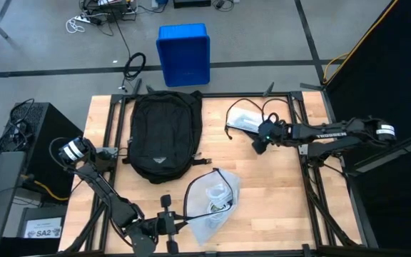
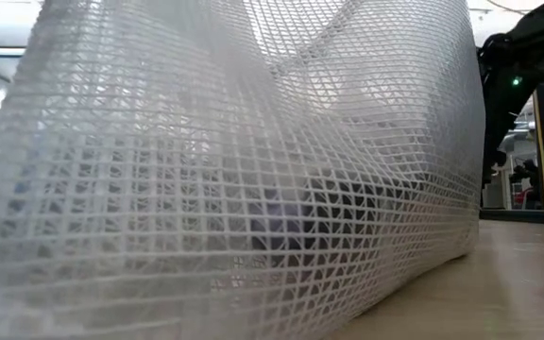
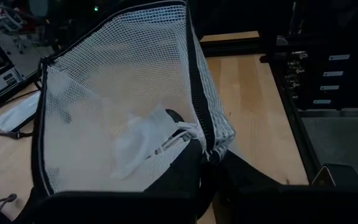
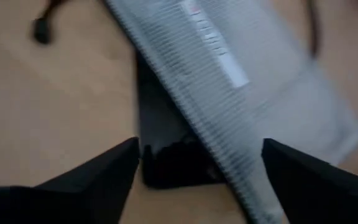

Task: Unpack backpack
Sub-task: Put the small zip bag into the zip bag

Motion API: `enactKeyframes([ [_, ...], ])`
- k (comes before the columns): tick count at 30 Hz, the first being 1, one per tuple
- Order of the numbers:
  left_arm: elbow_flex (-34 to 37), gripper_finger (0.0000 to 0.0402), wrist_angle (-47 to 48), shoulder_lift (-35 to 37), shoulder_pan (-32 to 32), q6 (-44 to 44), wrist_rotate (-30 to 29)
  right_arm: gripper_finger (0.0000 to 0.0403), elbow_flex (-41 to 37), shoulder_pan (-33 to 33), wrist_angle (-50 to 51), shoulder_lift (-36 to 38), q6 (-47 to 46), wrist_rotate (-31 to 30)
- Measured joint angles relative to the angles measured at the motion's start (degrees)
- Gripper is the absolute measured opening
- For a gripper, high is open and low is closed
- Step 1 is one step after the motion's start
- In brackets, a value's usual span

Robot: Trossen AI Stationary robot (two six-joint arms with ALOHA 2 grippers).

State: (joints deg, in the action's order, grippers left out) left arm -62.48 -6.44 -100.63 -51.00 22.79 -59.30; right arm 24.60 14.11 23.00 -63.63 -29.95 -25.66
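The black backpack (image 1: 164,135) lies flat at the table's far left-centre, touched by neither gripper. A white mesh pouch (image 1: 215,198) with black edging lies near the front edge and fills the low view (image 2: 253,170). My left gripper (image 1: 170,218) is at its left end, shut on it. A second white pouch (image 1: 244,118) with a black cord lies at the far right. My right gripper (image 4: 197,168) hangs open just above that pouch (image 4: 241,81), pointing steeply down, one finger on either side of its edge and a dark item. My left gripper is shut on the near mesh pouch at its black-bound edge (image 3: 205,152), coming level from the table's left. The dark bottom of the wrist view hides the fingers. That end stands raised with the mesh bellied open (image 3: 123,106). The far end rests on the table.
A blue bin (image 1: 183,53) stands on the floor beyond the far edge. Black frame rails (image 1: 113,121) run along the table's left and right sides. Bare wood (image 1: 262,200) lies at the front right. Raised mesh blocks most of the low view.
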Motion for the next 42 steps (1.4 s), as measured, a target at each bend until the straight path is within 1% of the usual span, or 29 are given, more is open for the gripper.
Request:
enactKeyframes([
  [4, 0.0, 0.0000, 0.0, 0.0, 0.0, 0.0, 0.0, 0.0367, 0.0, 0.0, -0.6, -0.5, -3.4, -7.2],
  [6, 0.0, 0.0000, 0.0, 0.0, 0.0, 0.0, 0.0, 0.0378, 0.0, 0.5, -0.6, -0.8, -5.4, -8.6],
  [8, 0.0, 0.0000, -0.1, 0.0, 0.0, 0.0, 0.0, 0.0381, 0.0, 1.4, -0.6, -1.2, -7.1, -7.9],
  [10, 0.0, 0.0000, -0.1, 0.0, 0.0, 0.0, 0.0, 0.0376, 0.0, 2.5, -0.6, -1.9, -7.7, -5.4],
  [14, 0.0, 0.0000, 0.0, 0.0, 0.0, 0.0, 0.0, 0.0353, 0.0, 4.5, -0.6, -5.2, -9.5, 0.2],
  [19, 0.0, 0.0000, -0.1, 0.0, 0.0, 0.0, 0.0, 0.0326, 0.4, 5.3, -4.1, -11.7, -9.9, -0.6],
  [22, 0.0, 0.0000, -0.1, 0.0, 0.0, 0.0, 0.0, 0.0295, 0.5, 5.5, -8.3, -14.3, -7.9, -1.5],
  [24, 0.0, 0.0000, -0.1, 0.0, 0.0, 0.0, 0.0, 0.0258, 0.4, 5.5, -10.5, -14.7, -6.0, -0.8],
  [26, 0.0, 0.0000, -0.1, 0.0, 0.0, 0.0, 0.0, 0.0208, 0.2, 5.5, -12.3, -14.5, -4.4, 0.6],
  [32, 0.0, 0.0000, -0.1, 0.0, 0.0, 0.0, 0.0, 0.0036, 0.1, 5.5, -14.8, -13.5, -1.8, 7.0],
  [33, 0.0, 0.0000, -0.1, 0.0, 0.0, 0.0, 0.0, 0.0022, 0.1, 5.5, -14.9, -13.5, -1.3, 8.0],
  [38, 0.0, 0.0000, -0.1, 0.0, 0.0, 0.0, 0.0, 0.0014, 0.1, 3.2, -14.7, -12.6, -1.9, 9.1],
  [42, 0.0, 0.0000, -0.1, 0.0, 0.0, 0.0, 0.0, 0.0006, 0.7, 0.1, -13.1, -9.0, -2.3, 10.5],
])
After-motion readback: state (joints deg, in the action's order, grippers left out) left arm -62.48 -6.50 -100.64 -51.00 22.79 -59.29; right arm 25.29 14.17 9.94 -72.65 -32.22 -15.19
